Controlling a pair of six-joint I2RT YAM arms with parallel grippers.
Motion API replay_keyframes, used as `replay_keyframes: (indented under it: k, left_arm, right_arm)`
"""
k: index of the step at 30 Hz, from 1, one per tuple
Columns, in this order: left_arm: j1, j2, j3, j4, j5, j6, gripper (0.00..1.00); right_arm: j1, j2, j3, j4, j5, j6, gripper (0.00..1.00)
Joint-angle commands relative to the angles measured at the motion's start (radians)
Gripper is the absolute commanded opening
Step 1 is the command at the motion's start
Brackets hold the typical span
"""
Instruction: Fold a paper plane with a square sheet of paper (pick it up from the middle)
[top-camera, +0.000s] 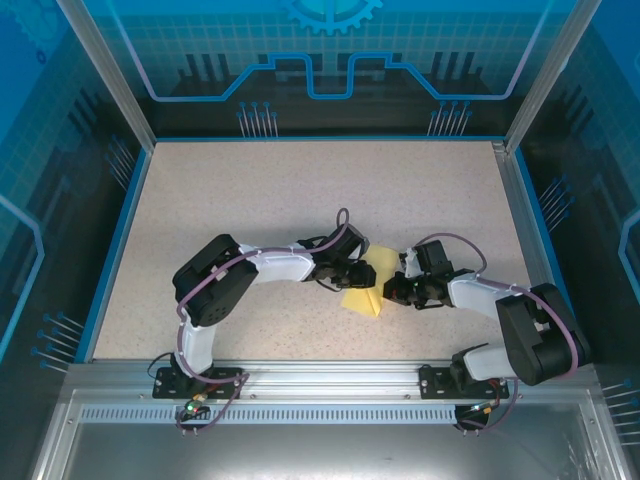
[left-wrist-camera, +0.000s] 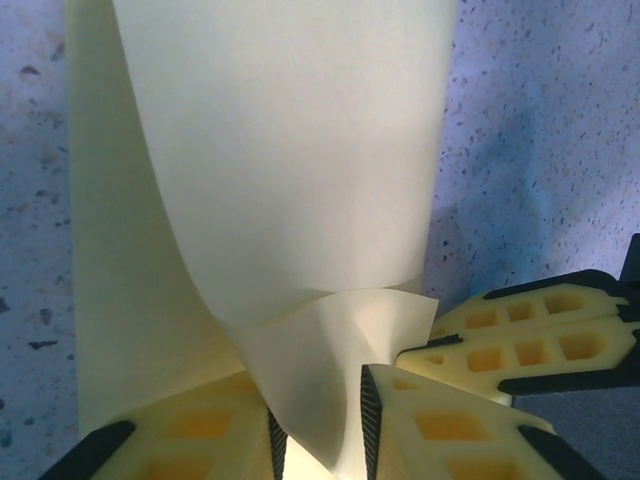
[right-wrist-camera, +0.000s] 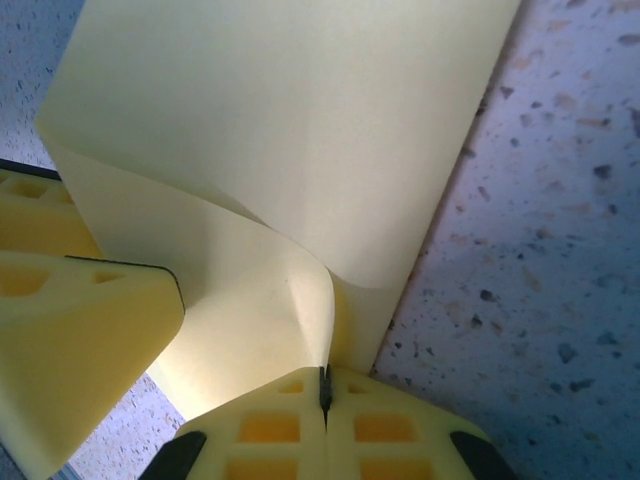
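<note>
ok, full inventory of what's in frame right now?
square sheet of paper: one, pale yellow, partly folded, mid-table between the grippers.
table: one, speckled beige, blue-edged.
enclosure panels: several, blue with printed lines, around the table.
metal rail: one, silver, near edge, carrying both arm bases.
left arm: one, black and white, bent in toward the paper.
right arm: one, black and white, bent in toward the paper.
left gripper: one, yellow fingers, jaws apart with paper between them.
right gripper: one, yellow fingers, shut on the paper.

No text, label or number can be read anywhere.
</note>
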Motion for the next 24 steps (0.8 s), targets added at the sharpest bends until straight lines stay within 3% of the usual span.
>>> replay_keyframes:
  k: [1,6,9,16,24]
  left_arm:
    - [-0.003,-0.017,0.027,-0.03,-0.012,0.026,0.23]
    - [0.005,-0.021,0.027,-0.027,-0.002,0.021,0.14]
    - [0.01,-0.041,0.02,-0.02,0.007,0.012,0.11]
    - [0.056,-0.103,-0.021,0.047,0.119,-0.056,0.09]
    - [0.085,-0.179,-0.022,0.067,0.174,-0.105,0.09]
  right_arm:
    - [-0.022,-0.012,-0.02,0.004,-0.02,0.004,0.05]
    - [-0.028,-0.047,-0.025,0.017,-0.032,0.025,0.11]
    - [-0.037,-0.084,-0.037,0.034,-0.048,0.051,0.19]
    - [-0.058,-0.168,-0.083,0.164,-0.113,0.197,0.48]
    - [-0.07,-0.269,-0.147,0.245,-0.109,0.353,0.6]
